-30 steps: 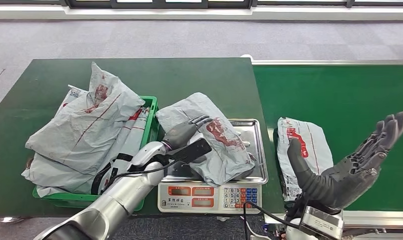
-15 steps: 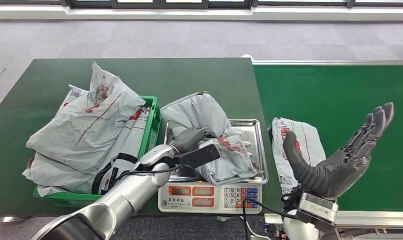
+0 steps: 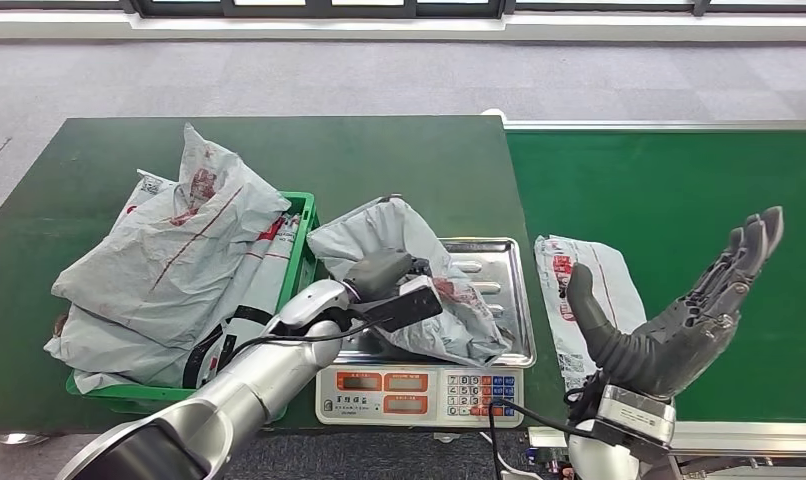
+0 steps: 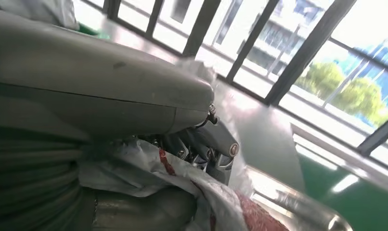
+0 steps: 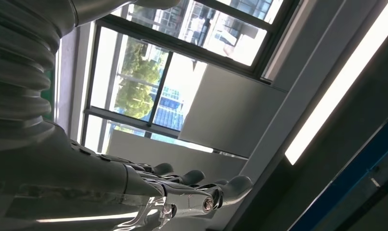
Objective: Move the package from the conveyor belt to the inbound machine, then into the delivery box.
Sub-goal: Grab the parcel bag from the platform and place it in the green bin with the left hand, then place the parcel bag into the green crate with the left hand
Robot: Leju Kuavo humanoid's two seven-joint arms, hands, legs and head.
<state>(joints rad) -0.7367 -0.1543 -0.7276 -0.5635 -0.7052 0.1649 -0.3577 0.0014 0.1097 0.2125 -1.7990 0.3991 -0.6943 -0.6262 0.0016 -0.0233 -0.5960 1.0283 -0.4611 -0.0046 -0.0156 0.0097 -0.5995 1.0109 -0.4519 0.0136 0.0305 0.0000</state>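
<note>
Green delivery box (image 3: 304, 215) at table (image 3: 399, 150) left is heaped with grey mailers above its rim, so any drop must land on the pile. Since a second ago the left hand (image 3: 379, 272) has closed on the grey package (image 3: 434, 300) and lifted its left end off the scale tray (image 3: 504, 290); the right end drags on the tray, so I judge the transfer just begun. Right hand (image 3: 679, 320) stays raised, fingers spread, empty, above the conveyor belt (image 3: 679, 190), where a second mailer (image 3: 589, 290) has drifted slightly leftward.
</note>
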